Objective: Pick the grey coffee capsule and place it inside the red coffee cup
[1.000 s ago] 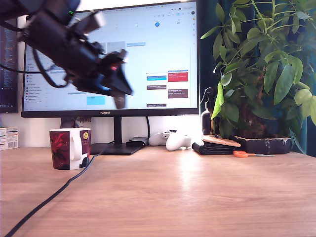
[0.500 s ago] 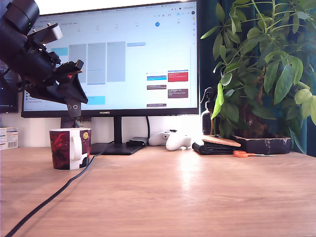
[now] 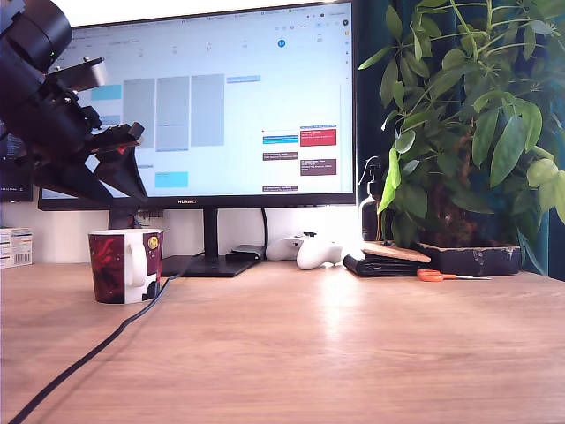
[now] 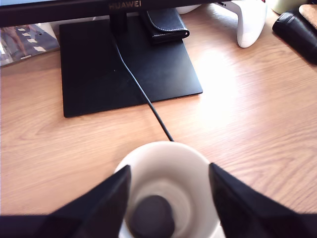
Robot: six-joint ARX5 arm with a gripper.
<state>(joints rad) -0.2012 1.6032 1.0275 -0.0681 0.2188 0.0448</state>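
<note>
One word, HUAWEI, reads on the monitor (image 3: 199, 106); the hand (image 4: 168, 181) hangs spread above the red coffee cup (image 3: 125, 265).

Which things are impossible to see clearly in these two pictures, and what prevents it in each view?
- The grey coffee capsule: in the exterior view the red coffee cup's wall hides it; in the wrist view it is only a blurred dark shape at the cup's bottom.
- The gripper: wrist view cuts its fingers at the edge.
- The monitor text: too small to read.
- The arm's base: outside both views.
</note>
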